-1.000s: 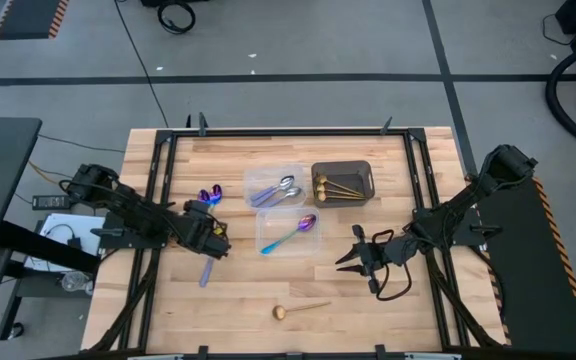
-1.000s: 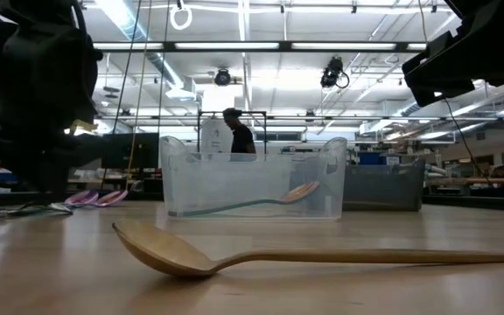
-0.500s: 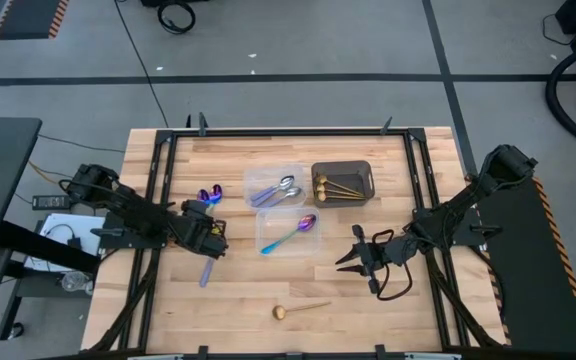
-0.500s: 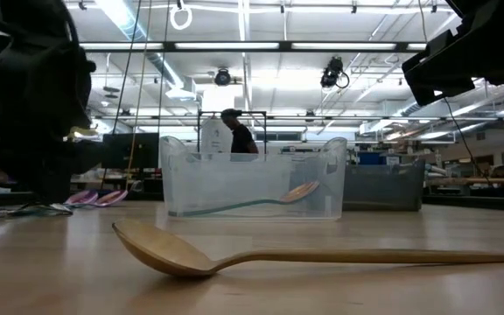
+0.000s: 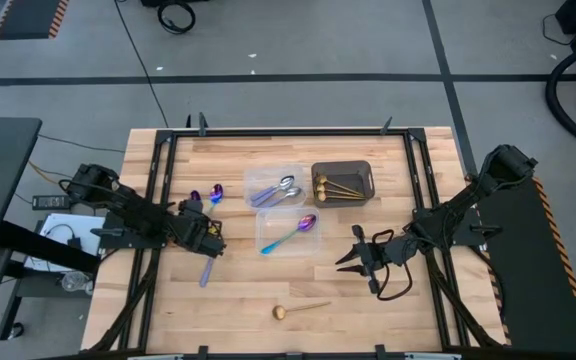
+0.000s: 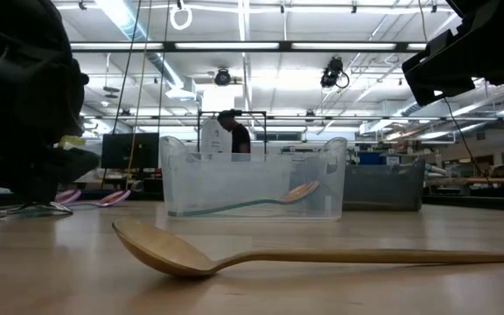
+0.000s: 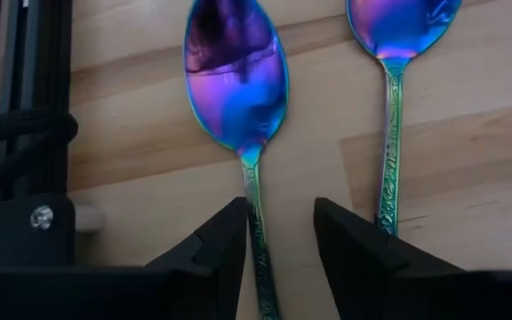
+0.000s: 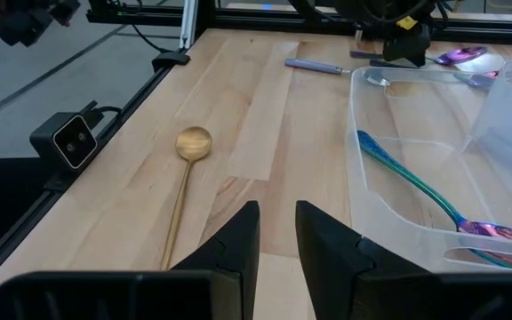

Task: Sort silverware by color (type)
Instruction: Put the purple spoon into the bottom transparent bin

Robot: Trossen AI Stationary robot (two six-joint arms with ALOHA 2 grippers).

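Pale plank counter (image 5: 238, 290) under workshop lights: the left tool (image 7: 278, 233), fingers apart, straddles the slim embossed handle of an iridescent purple spoon (image 7: 238, 89) whose glossy bowl points to 12 o'clock, long axis in line with the fingers. A twin spoon (image 7: 398, 27) lies parallel just at 2 o'clock. The right tool (image 8: 276, 233), part open and empty, waits well apart near a matte gold spoon (image 8: 188, 169) and a clear tub (image 8: 389, 213).
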